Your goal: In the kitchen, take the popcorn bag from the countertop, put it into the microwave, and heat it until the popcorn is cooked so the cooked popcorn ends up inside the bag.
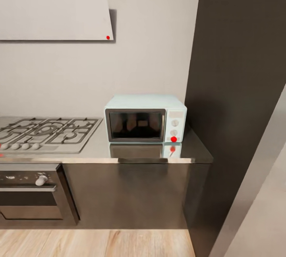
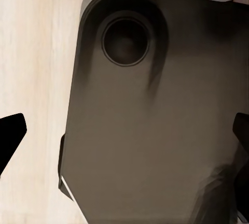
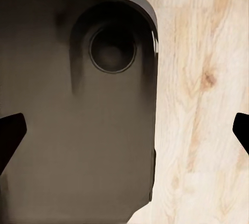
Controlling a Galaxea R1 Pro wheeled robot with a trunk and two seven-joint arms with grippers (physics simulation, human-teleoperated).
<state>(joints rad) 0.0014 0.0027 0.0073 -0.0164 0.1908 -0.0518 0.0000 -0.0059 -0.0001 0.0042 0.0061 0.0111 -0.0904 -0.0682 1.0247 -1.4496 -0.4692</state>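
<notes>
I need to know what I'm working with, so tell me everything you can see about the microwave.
The microwave is a small pale mint-blue box with a dark glass door framed in dark grey, shut. At the door's right a white panel carries two pale round knobs above a red one. It stands upright on the reflective grey countertop, right of the gas hob, near the wall, its front mirrored in the slab.

Gas hob (image 1: 45, 133); white hood (image 1: 55, 14); oven (image 1: 31, 195)

A kitchen: gas hob (image 1: 45, 133), oven (image 1: 31, 195), microwave (image 1: 145, 118) on countertop (image 1: 194, 151).
</notes>
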